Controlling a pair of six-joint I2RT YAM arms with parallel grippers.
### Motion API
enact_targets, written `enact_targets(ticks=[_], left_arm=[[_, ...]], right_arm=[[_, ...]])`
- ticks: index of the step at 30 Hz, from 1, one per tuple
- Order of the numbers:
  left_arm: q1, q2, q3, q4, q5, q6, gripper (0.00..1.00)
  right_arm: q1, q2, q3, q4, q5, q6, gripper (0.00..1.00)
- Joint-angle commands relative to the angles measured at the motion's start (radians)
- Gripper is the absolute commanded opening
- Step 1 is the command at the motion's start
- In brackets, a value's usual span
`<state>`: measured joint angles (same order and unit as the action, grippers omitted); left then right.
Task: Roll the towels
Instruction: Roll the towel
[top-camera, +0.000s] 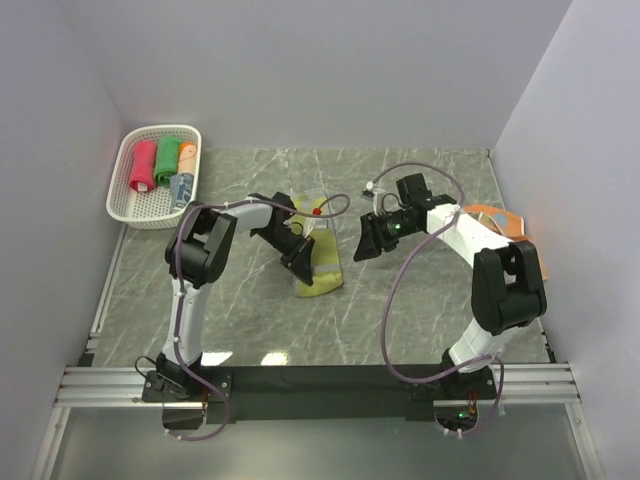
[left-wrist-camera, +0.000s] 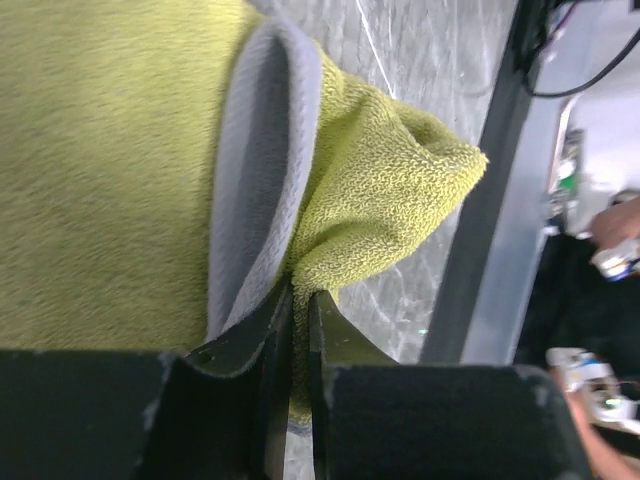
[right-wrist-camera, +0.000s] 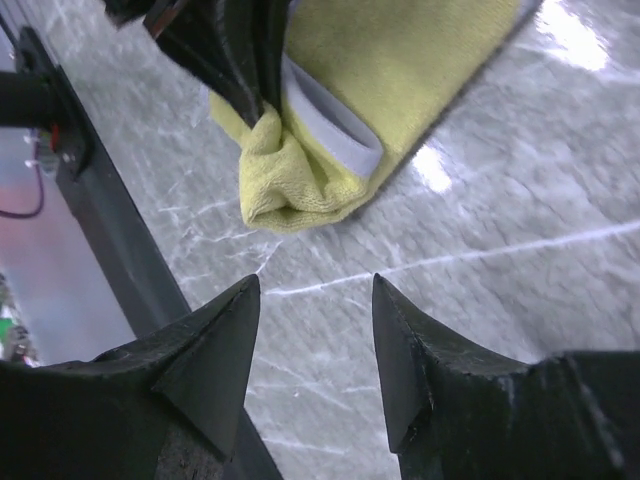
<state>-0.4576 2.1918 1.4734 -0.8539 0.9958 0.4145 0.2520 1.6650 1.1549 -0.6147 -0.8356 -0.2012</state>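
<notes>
Towel (top-camera: 325, 272), yellow, lies at the frame's centre on the table (top-camera: 250, 310), its bunched corner clenched in the left tool (left-wrist-camera: 300, 292); the right tool (right-wrist-camera: 315, 295) hovers beside it, released, grasping nothing.

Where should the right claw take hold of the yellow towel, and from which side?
Probably the yellow towel's bunched near end, beside the left claw's pinch, approached by the right claw from its right. That end stands folded thick off the table; the rest lies flat.

Marbled table (top-camera: 240, 310): yellow towel (top-camera: 322, 272), basket (top-camera: 117, 190)
</notes>
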Motion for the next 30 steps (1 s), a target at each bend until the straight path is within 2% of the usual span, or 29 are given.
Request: enact_targets(ticks=[1, 7, 10, 13, 19, 26, 29, 30], left_arm=[[0.031, 0.029, 0.045, -0.016, 0.018, -0.026, 0.14], [0.037, 0.088, 0.097, -0.045, -0.016, -0.029, 0.16], [0.037, 0.094, 0.099, -0.04, -0.025, -0.04, 0.18], [0.037, 0.105, 0.107, -0.045, -0.023, -0.046, 0.2], [0.037, 0.117, 0.126, -0.066, -0.028, -0.042, 0.25], [0.039, 0.128, 0.142, -0.071, -0.034, -0.051, 0.27], [0.04, 0.132, 0.145, -0.071, -0.033, -0.057, 0.29], [0.042, 0.132, 0.143, -0.07, -0.033, -0.063, 0.29]], right_arm=[[0.041, -0.034, -0.006, 0.076, 0.026, -0.032, 0.56], [0.134, -0.112, -0.099, 0.251, 0.004, 0.065, 0.56], [0.186, -0.188, -0.174, 0.378, 0.068, 0.08, 0.61], [0.236, -0.189, -0.173, 0.42, 0.148, 0.033, 0.61], [0.302, -0.081, -0.133, 0.431, 0.217, -0.033, 0.61], [0.316, 0.022, -0.098, 0.405, 0.184, -0.02, 0.6], [0.316, 0.074, -0.072, 0.377, 0.162, -0.01, 0.57], [0.316, 0.085, -0.067, 0.372, 0.162, -0.009, 0.52]])
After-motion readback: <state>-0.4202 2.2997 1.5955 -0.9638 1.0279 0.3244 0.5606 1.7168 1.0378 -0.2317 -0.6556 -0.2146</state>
